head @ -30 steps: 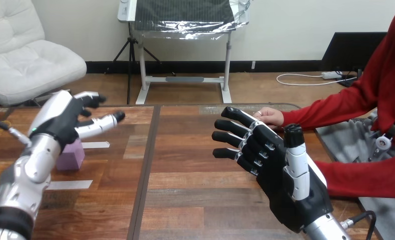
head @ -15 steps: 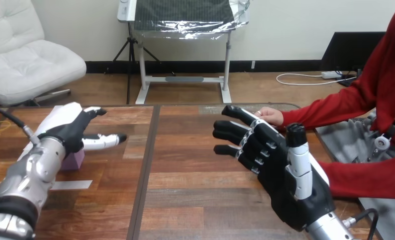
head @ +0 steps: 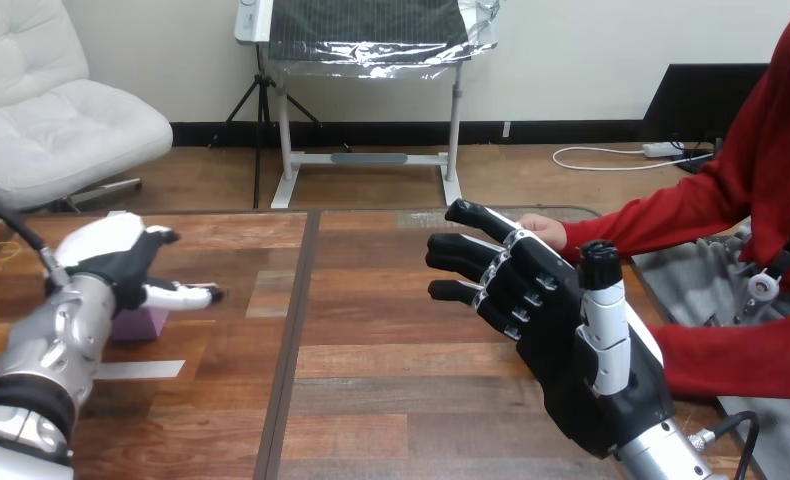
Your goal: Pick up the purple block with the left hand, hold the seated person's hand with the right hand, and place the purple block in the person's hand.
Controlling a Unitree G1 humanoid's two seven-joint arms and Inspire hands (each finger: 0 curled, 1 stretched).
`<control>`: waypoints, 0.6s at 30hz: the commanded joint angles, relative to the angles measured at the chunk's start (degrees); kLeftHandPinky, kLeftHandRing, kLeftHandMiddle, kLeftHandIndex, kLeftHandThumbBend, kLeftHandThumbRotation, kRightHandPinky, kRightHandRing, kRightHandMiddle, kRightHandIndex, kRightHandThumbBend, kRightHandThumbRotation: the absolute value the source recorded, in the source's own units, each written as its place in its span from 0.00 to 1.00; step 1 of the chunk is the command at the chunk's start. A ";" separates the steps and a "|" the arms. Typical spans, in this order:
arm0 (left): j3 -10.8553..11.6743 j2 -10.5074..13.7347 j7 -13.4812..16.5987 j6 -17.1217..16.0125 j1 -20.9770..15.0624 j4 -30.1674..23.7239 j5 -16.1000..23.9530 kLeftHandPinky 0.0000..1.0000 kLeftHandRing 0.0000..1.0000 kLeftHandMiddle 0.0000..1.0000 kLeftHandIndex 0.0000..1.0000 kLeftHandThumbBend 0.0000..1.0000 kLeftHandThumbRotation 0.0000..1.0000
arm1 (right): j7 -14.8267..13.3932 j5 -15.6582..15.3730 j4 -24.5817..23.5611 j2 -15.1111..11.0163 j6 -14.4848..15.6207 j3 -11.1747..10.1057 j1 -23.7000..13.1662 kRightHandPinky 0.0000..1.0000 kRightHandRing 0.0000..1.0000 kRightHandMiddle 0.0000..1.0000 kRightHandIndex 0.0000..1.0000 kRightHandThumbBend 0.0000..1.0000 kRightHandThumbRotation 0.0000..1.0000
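- Forearm of silver metal [head: 46,355] rises from the lower left corner of the frame and ends in the robot's left hand [head: 116,262], at middle left.
- The left hand is open: its black-and-white fingers are relaxed and closed on nothing, with the thumb stretched out towards the right.
- The small purple cube-shaped block [head: 143,324] sits on the brown wooden plank table [head: 371,400], just below the left hand and partly hidden by it. Whether the hand touches it cannot be told.
- A strip of white tape [head: 141,369] lies flat on the table just below the block.
- The robot's right hand [head: 561,340] comes in from the lower right. It is spread wide and empty, with its fingers aimed at the upper left and its thumb upright.
- The person's hand [head: 546,232], at the end of a red sleeve, rests on the table's far edge at right of centre, just behind the right hand's topmost finger. Contact between the two cannot be told.
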 commanded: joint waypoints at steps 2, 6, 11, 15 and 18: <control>-1.12 1.76 1.09 0.99 -5.29 0.79 -0.01 0.95 0.94 0.94 0.91 0.71 0.50 | 0.02 1.06 -3.30 -0.05 -0.05 -0.32 -2.13 0.77 0.81 0.78 0.85 0.77 1.00; -1.79 1.86 1.10 1.92 -5.10 1.10 0.41 0.96 0.95 0.95 0.91 0.70 0.50 | 0.04 1.16 -3.39 -0.03 -0.03 -0.33 -2.03 0.76 0.81 0.78 0.85 0.78 1.00; -3.11 1.99 1.46 3.01 -4.80 1.48 1.24 0.98 0.96 0.96 0.92 0.70 0.51 | 0.01 1.18 -3.51 -0.01 -0.01 -0.37 -1.94 0.76 0.80 0.78 0.84 0.79 1.00; -3.83 2.01 1.87 3.76 -4.53 1.66 1.33 0.99 0.96 0.96 0.92 0.69 0.51 | 0.01 1.21 -3.60 -0.04 0.07 -0.42 -1.89 0.75 0.79 0.77 0.84 0.80 1.00; -4.05 1.97 2.07 4.21 -4.43 1.76 1.32 1.00 0.97 0.96 0.92 0.69 0.51 | 0.07 1.29 -3.57 -0.07 0.11 -0.46 -1.92 0.75 0.79 0.77 0.84 0.80 1.00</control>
